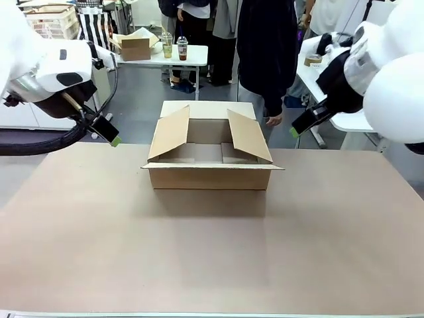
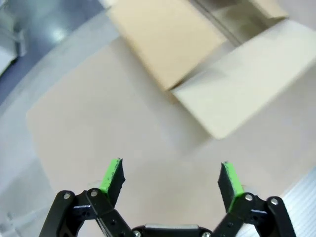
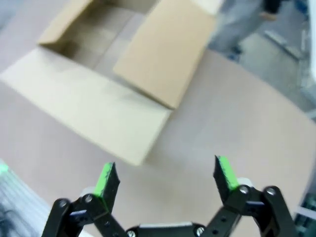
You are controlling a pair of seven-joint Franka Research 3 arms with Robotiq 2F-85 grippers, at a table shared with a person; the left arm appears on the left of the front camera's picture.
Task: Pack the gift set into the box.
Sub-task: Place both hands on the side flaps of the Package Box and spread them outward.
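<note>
The box (image 1: 209, 159), a wide brown cardboard carton with its top flaps open, stands at the middle far side of the table; I see nothing inside it. It also appears in the left wrist view as the box (image 2: 237, 84) and in the right wrist view as the box (image 3: 94, 106). My left gripper (image 1: 114, 140) hangs above the table's far left, open and holding nothing (image 2: 170, 180). My right gripper (image 1: 295, 132) hovers to the right of the box, open and holding nothing (image 3: 165, 177). The gift set is out of view.
The brown table (image 1: 212, 252) stretches toward me in front of the box. A person in dark clothes (image 1: 265, 53) stands behind the box, one hand (image 1: 273, 120) hanging near its far right corner. Behind is a white table (image 1: 169, 56) with cups and a smaller cardboard box (image 1: 134, 46).
</note>
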